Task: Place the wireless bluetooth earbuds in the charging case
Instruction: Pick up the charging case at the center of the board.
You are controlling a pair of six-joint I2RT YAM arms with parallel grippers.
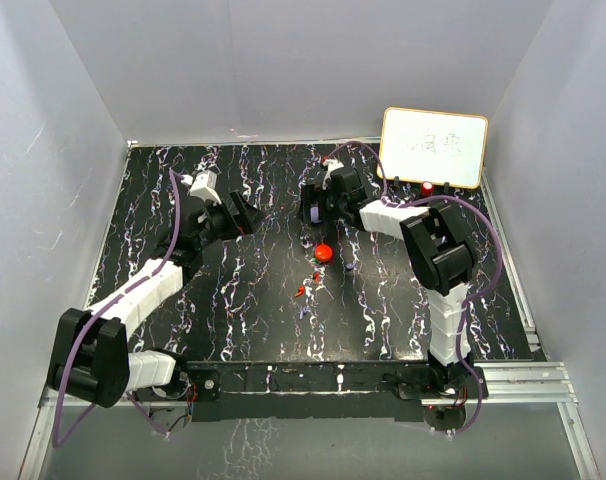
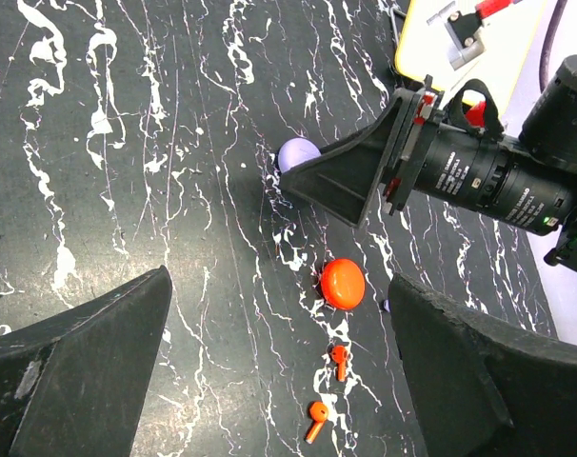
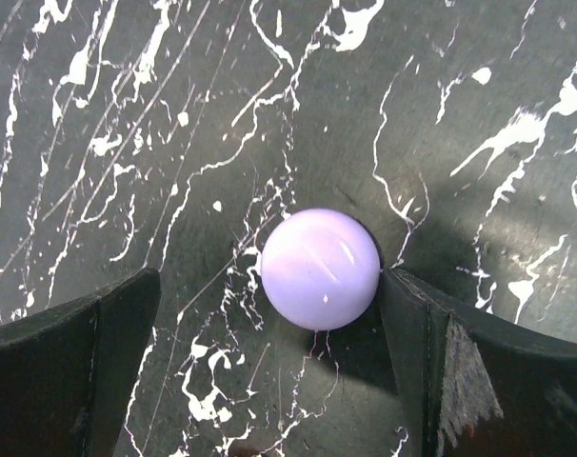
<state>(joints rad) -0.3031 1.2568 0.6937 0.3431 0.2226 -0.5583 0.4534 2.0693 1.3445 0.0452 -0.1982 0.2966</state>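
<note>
A round lavender case (image 3: 320, 268) lies closed on the black marbled table between my right gripper's (image 3: 269, 286) open jaws; the right finger (image 3: 412, 324) is at its edge, the left finger stands apart. It also shows in the left wrist view (image 2: 296, 154). A round red case (image 1: 324, 253) lies closed at the table's middle, with two red earbuds (image 2: 339, 360) (image 2: 316, 420) just near of it. Tiny purple earbuds (image 1: 349, 266) (image 1: 303, 313) lie nearby. My left gripper (image 1: 238, 215) is open and empty, hovering left of the red case (image 2: 343, 284).
A white board (image 1: 434, 147) with clips leans at the back right. Grey walls close in the table (image 1: 233, 320) on three sides. The right arm (image 2: 498, 176) reaches across the back of the left wrist view.
</note>
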